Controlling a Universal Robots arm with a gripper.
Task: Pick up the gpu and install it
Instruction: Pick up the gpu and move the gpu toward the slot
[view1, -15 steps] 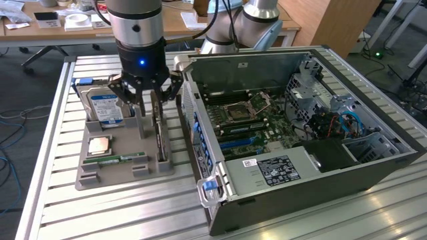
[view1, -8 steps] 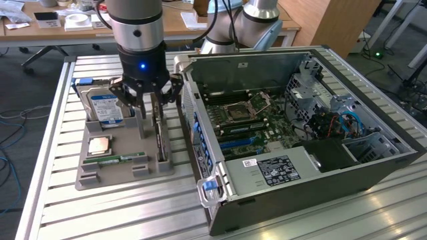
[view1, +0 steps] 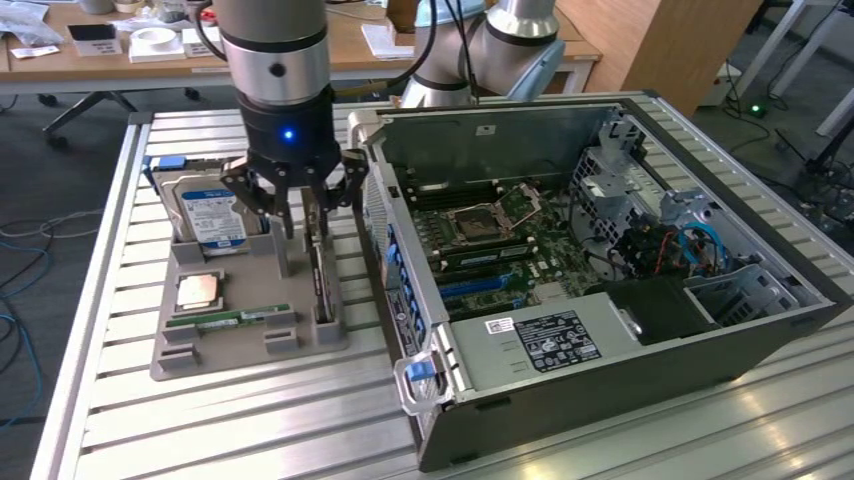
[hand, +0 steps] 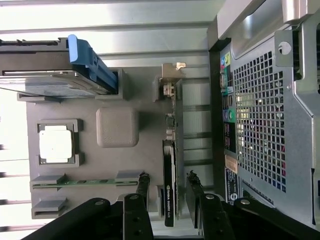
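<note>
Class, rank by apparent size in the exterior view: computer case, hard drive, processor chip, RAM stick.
1. computer case
2. hard drive
3. processor chip
4. RAM stick, longer than the chip but far narrower

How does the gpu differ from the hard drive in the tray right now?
Thickness: the gpu is a thin card; the hard drive is a thick block. Look: the gpu has a dark face and a silver bracket; the hard drive has a blue-white label. State: the open gripper straddles the gpu; the hard drive stands apart from it. Shared: both stand on edge in the gray tray.
</note>
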